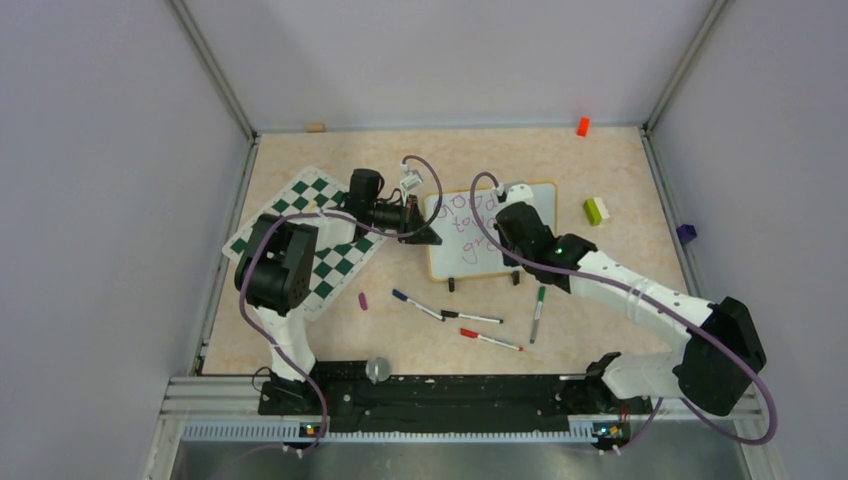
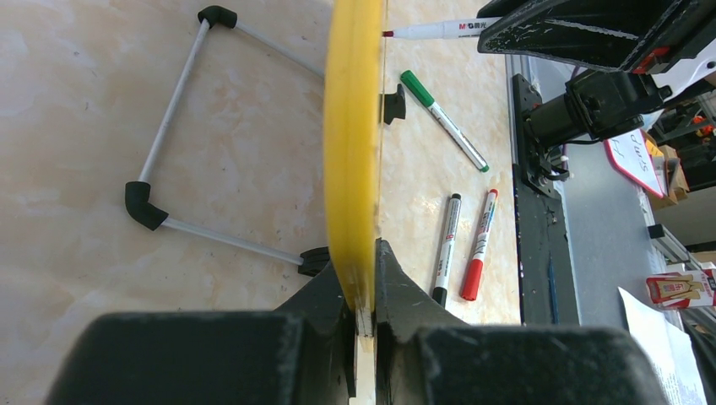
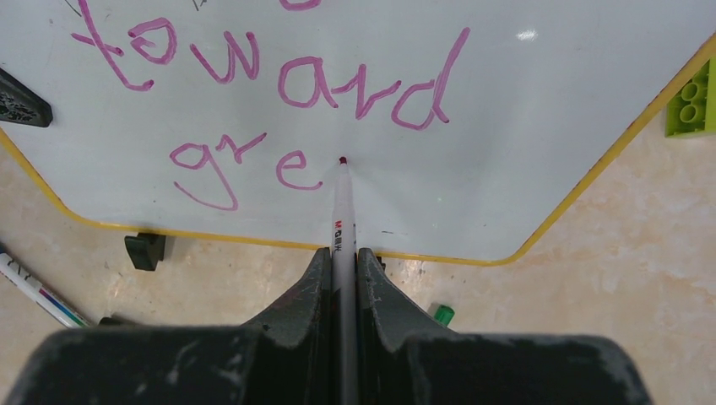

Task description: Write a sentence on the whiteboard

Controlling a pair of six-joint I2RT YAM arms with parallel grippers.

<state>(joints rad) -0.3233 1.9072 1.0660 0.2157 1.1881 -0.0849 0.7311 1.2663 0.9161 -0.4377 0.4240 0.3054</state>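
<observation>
One whiteboard; four loose markers; one held marker.

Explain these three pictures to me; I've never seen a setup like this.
Two robot arms are bolted to a table's near edge. The overhead picture shows both; the other two come from cameras on each wrist, looking along its jaws. The left gripper is shut on the yellow edge of the whiteboard, steadying it. The right gripper is shut on a marker, tip at the board, where the purple sentence so far reads "toward" and "gre". Loose markers, a chessboard mat and a green block lie on the table.
</observation>
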